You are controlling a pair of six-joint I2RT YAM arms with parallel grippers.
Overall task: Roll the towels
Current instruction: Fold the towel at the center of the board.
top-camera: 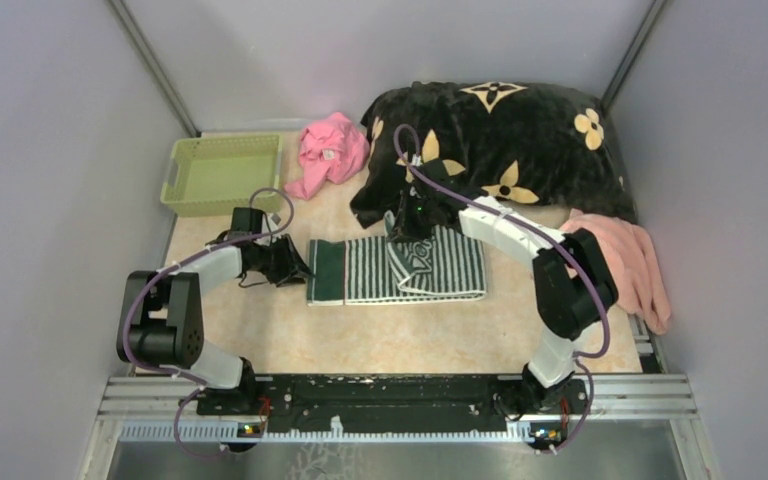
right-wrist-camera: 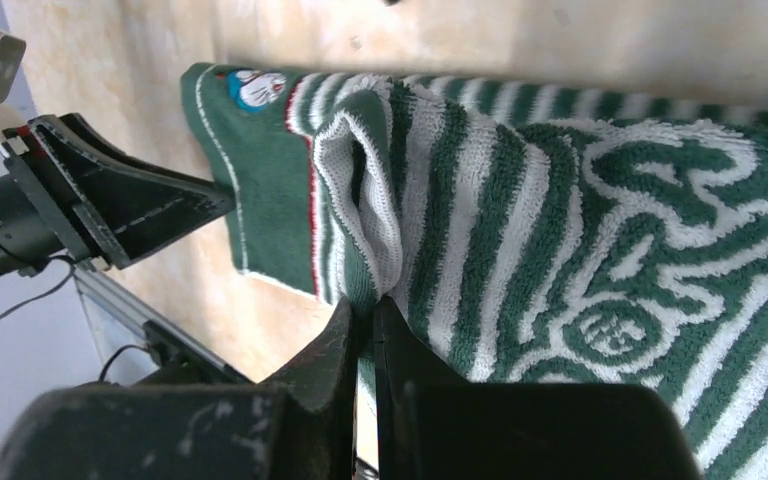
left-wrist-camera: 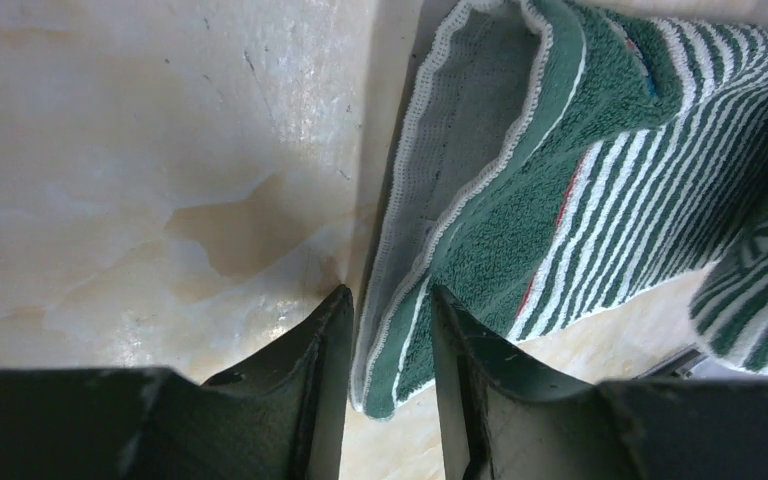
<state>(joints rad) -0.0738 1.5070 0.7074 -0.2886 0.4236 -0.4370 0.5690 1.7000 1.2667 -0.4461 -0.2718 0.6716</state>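
Note:
The dark green towel with white stripes [top-camera: 400,270] lies flat on the table's middle, its right part folded back over itself. My right gripper [top-camera: 407,238] is shut on that raised fold; the right wrist view shows the fingers pinching the towel edge [right-wrist-camera: 370,305]. My left gripper [top-camera: 298,268] is open at the towel's left end. In the left wrist view a corner of the towel [left-wrist-camera: 480,230] lies between the spread fingers [left-wrist-camera: 390,300], which are not closed on it. The pale salmon-pink towel [top-camera: 632,262] lies bunched at the right edge, behind the right arm.
A big black blanket with tan flowers [top-camera: 500,135] fills the back right. A crumpled bright pink cloth [top-camera: 330,150] lies beside it. A light green basket [top-camera: 222,172] stands at the back left. Grey walls close in both sides.

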